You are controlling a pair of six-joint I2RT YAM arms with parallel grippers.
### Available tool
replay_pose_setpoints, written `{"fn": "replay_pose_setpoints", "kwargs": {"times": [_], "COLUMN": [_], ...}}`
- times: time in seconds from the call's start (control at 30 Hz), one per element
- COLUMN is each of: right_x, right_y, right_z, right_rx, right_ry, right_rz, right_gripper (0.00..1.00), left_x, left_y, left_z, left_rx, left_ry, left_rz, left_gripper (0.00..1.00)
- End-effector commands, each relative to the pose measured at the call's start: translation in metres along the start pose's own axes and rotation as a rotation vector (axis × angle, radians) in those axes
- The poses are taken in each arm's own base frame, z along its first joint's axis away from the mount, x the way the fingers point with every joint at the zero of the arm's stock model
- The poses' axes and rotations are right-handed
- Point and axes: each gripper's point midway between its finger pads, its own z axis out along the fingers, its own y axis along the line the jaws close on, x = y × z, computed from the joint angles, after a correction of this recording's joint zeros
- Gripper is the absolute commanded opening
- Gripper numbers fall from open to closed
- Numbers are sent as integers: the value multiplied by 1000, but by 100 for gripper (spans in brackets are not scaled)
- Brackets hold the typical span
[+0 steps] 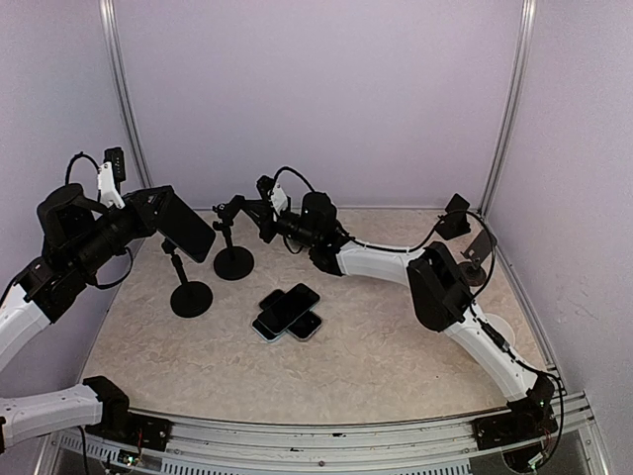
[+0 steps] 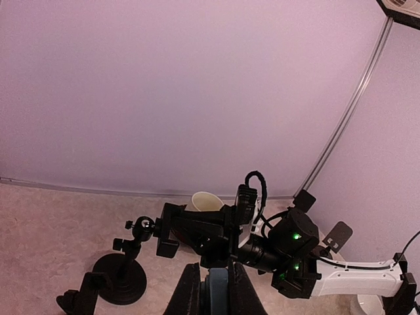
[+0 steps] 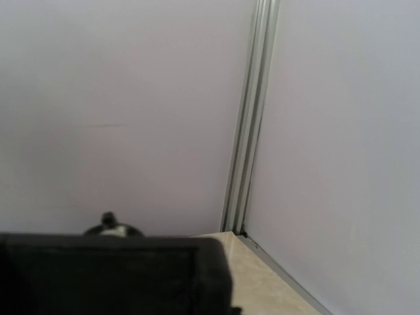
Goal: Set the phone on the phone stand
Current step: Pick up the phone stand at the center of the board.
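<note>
A dark phone [image 1: 186, 226] is held tilted in the air by my left gripper [image 1: 150, 212], just above the near phone stand [image 1: 190, 297]. In the left wrist view the left gripper [image 2: 216, 283] is shut on the phone's bluish edge [image 2: 217, 292]. My right gripper [image 1: 261, 214] reaches across to the far phone stand [image 1: 233, 261] and is shut on its black clamp head [image 2: 165, 231]. In the right wrist view a black block [image 3: 111, 275] fills the lower left, and I cannot tell fingers from clamp there.
A pile of three phones [image 1: 288, 311] lies mid-table in front of the stands. A white cup [image 2: 206, 199] stands behind the right gripper near the back wall. Black brackets [image 1: 457, 214] sit at the back right corner. Walls close three sides.
</note>
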Motion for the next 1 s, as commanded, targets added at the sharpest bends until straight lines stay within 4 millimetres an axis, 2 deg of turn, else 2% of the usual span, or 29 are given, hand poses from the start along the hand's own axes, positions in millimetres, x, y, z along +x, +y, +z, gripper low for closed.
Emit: {"fn": "replay_pose_setpoints", "kwargs": {"times": [0.0,0.2,0.33,0.5,0.67,0.97], "right_x": [-27,-64,-95,-127,-143,-152], "right_y": [0,-1,-7,-23,-38,-63], "right_z": [1,-3,-7,-21,-37,-71], "right_rx": [27,66,128,248,349,545], "right_ry": [-47,-95,-130,-154,-146,-97], "right_rz": [-23,-43,-55,-71,-100,-146], "right_gripper": [0,0,0,0,0,0], "left_x": [-16,-17,-21,-24,-26,-32], "left_y": [-1,-1,-2,-2,-2,-6], "left_z": [-2,-1,-2,-4,-5,-1], "left_rx": [1,0,-1,-3,-5,13], "left_ry": [-61,-63,-73,-84,-94,-125], "left_rz": [9,9,34,35,36,14], "left_gripper": [0,0,0,0,0,0]}}
